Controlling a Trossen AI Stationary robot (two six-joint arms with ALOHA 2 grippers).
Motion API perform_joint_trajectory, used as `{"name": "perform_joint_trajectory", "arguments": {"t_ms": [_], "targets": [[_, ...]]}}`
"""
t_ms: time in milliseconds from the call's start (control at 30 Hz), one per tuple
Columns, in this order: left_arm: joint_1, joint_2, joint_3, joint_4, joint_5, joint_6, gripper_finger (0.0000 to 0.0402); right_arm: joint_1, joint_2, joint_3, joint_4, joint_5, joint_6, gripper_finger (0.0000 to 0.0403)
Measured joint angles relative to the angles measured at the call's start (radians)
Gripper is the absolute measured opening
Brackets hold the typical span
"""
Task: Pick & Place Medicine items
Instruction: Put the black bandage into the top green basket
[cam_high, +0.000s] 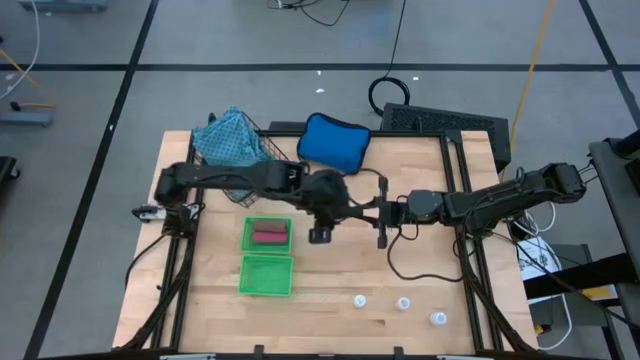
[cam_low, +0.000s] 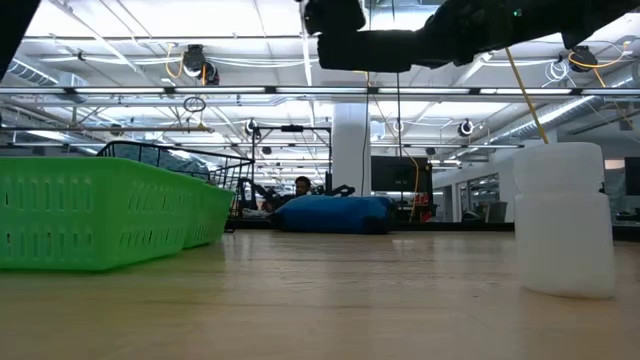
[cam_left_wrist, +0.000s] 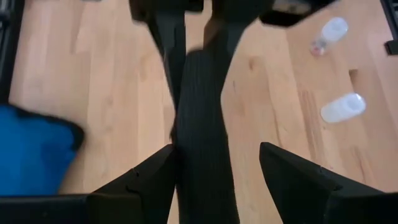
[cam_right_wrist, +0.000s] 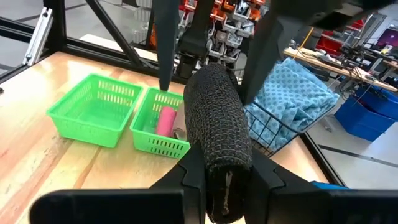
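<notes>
Holding the black roll (cam_right_wrist: 216, 143) between them above the middle of the worktop (cam_high: 330, 300), the two arms look to be mid-handover, and that is where I judge the risk lies. The right gripper (cam_right_wrist: 217, 186) is clenched on one end of the roll, while the left gripper (cam_left_wrist: 214, 168) stands open, its fingers spread either side with one just beside the piece and the other apart. If the right gripper's hold on the end is shallow, the long piece could pivot or slip and drop to the wood – short of the green baskets (cam_high: 267, 258). A brush from the open left fingers as that arm moves in could also knock it askew. The roll itself is dark, rounded and oblong, with a ribbed, woven-looking surface that should give some grip. A pink-magenta piece (cam_high: 269, 235) already lies in the farther green basket – with something brownish beside it in the right wrist view – and three white bottles (cam_high: 403, 304) stand near the front edge, well apart from both grippers.
</notes>
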Motion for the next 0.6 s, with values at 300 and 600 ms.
{"name": "perform_joint_trajectory", "arguments": {"t_ms": [300, 600], "targets": [[0.015, 0.067, 0.046, -0.009, 0.007, 0.012, 0.0237, 0.000, 0.001, -0.001, -0.024, -0.010, 0.001, 0.0045], [0.020, 0.076, 0.045, -0.016, 0.017, 0.020, 0.0214, 0.000, 0.000, 0.000, -0.017, -0.042, 0.001, 0.0045]]}}
